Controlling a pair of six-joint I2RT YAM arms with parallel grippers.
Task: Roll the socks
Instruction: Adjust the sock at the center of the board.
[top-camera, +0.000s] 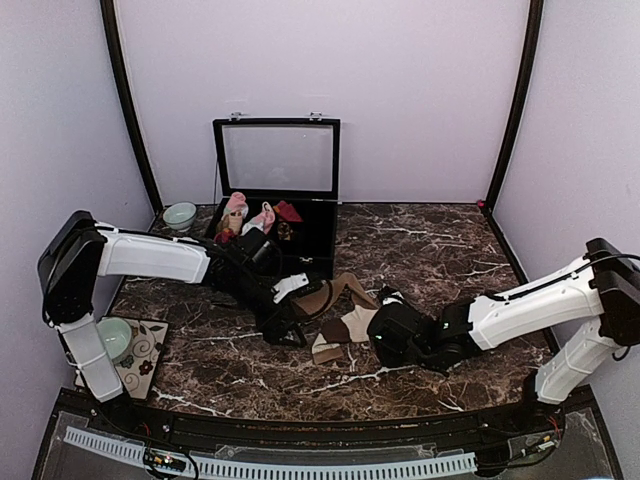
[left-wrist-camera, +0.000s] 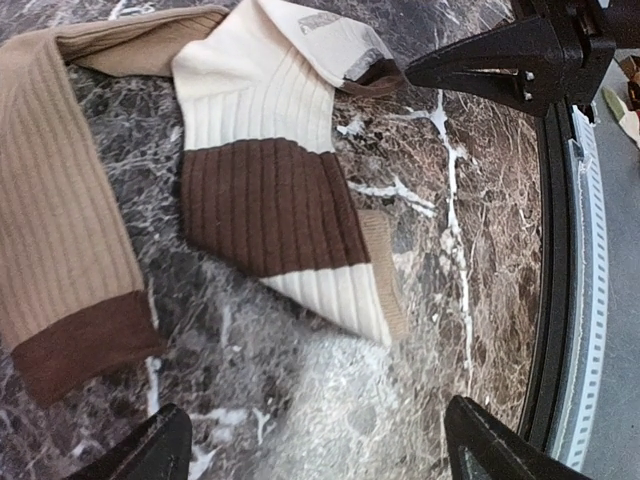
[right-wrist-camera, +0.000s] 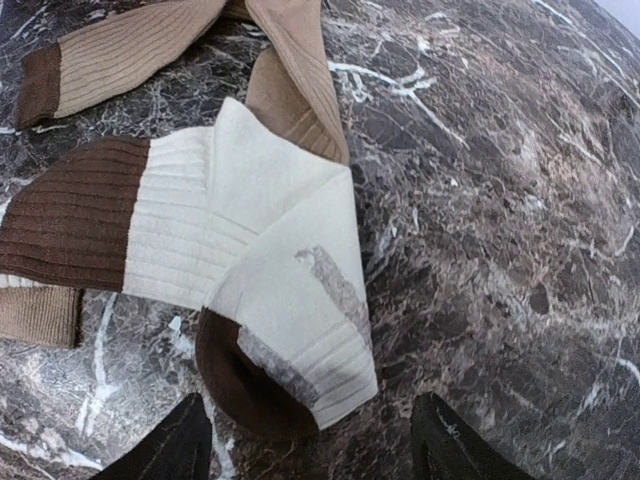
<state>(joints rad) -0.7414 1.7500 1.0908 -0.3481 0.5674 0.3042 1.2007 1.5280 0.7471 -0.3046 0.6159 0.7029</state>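
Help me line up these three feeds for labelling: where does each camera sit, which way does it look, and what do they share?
Top external: above and behind the bases, looking down over the table; both arms, left gripper and right gripper show.
Left wrist: looks down on the cream sock and tan sock; own fingertips at bottom.
Right wrist: looks down on the same two; own fingertips at bottom.
Shared: the cream sock appears in all three.
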